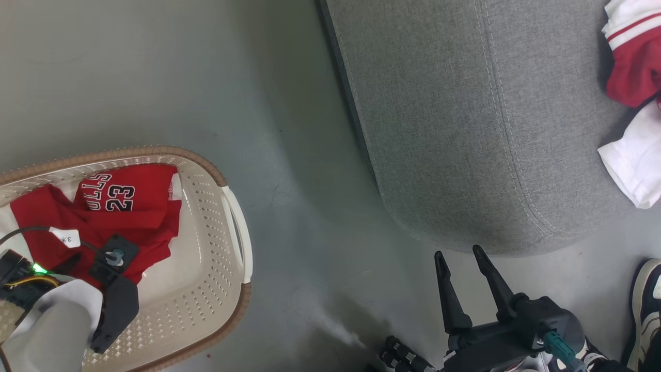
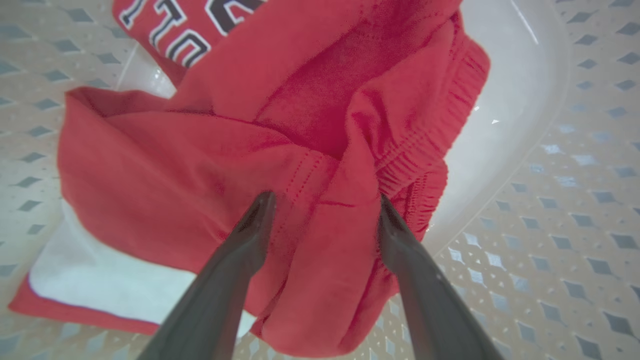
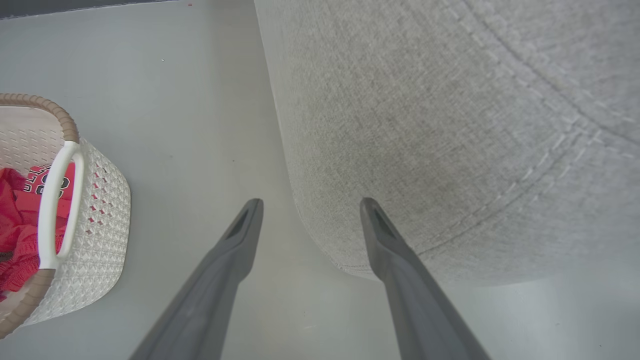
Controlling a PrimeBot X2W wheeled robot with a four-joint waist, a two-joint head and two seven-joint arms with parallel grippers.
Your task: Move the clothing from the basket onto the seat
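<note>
Head overhead, wrists close; common basket (image 1: 206, 232)

Left fingers (image 2: 240, 250) and right fingers (image 3: 400, 270) spread wide.
The left pair points down below its pale forearm (image 1: 46, 330); the right pair reaches forward, tips level.

Spread claw (image 2: 325, 196) straddles red clothing (image 2: 175, 165) in basket (image 2: 550, 225).
</note>
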